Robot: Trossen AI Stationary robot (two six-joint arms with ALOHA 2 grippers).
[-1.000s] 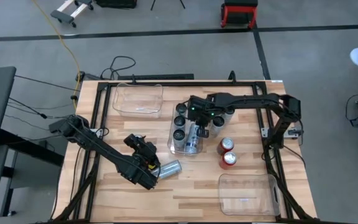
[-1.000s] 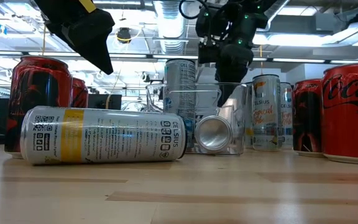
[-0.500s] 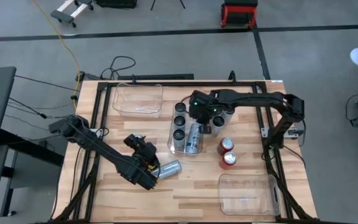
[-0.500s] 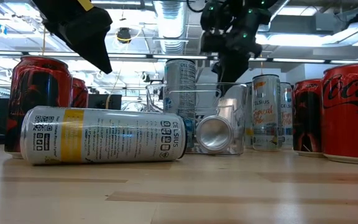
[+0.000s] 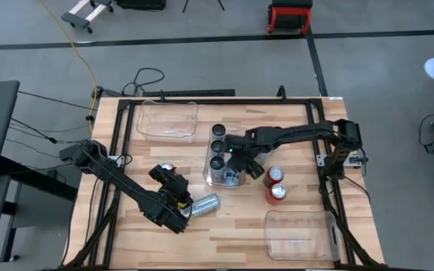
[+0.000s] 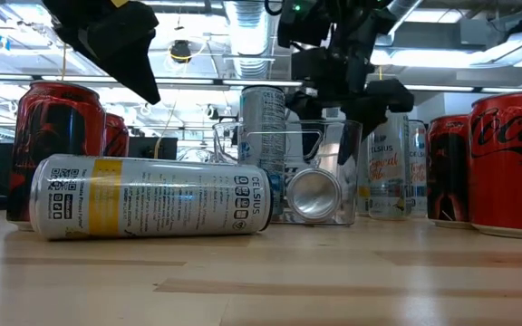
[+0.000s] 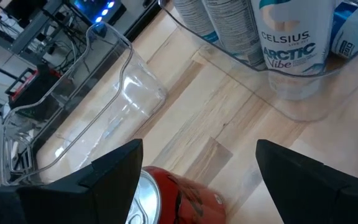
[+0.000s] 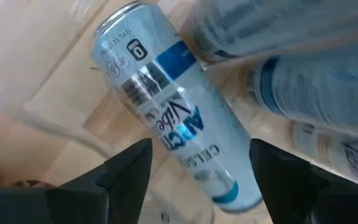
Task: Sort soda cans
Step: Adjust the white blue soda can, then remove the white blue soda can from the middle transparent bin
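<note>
**Right gripper open above a can lying in the middle bin**

Right gripper (image 5: pixel 236 156) hangs over the clear rectangular plastic bin (image 5: pixel 209 175) at mid-table, fingers spread, nothing between them. Directly under it, a silver-and-blue Celsius can (image 8: pixel 169 121) lies on its side on the bin floor, apart from both fingers (image 8: pixel 126 171). Other silver-grey cans (image 5: pixel 218 146) stand upright in the same bin, just beside the gripper on its far side; how many is hard to tell, since the arm covers part of the bin.

Left gripper (image 5: pixel 173 205) hovers near the front left of the table, fingers parted and empty. A red soda can (image 7: pixel 166 199) stands upright between and below its fingers, untouched. A silver can with a yellow band (image 5: pixel 206 203) lies on its side on the wooden table (image 5: pixel 232 229), just beside this gripper.

Two red cans (image 5: pixel 275 184) stand upright near the right gripper, outside the bin.
</note>
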